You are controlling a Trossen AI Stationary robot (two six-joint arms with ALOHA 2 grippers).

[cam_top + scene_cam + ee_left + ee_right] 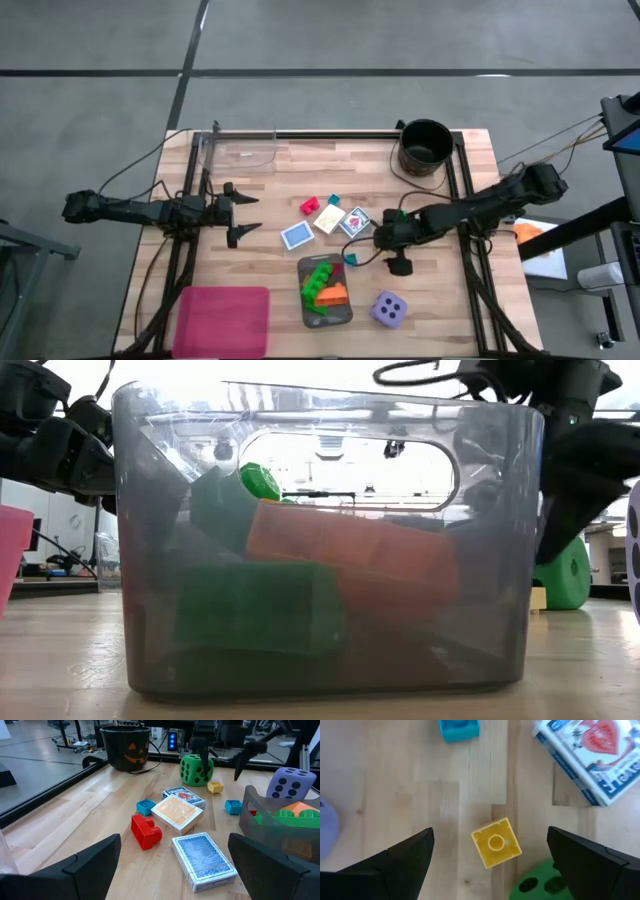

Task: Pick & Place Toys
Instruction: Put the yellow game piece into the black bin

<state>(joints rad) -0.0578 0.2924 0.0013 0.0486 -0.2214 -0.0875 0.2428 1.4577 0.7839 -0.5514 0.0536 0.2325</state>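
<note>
I see my right claw (490, 857) hanging wide open above the yellow block (496, 843), which sits on the table (260, 200) just beside the green die (540, 882) — nothing is gripped. My left claw (243, 214) waits open and empty at the table's left, facing the red block (146, 830) and the cards (204, 860). Green and orange blocks (350, 555) lie in the grey tray (343, 313), the purple die (389, 309) just beside it.
</note>
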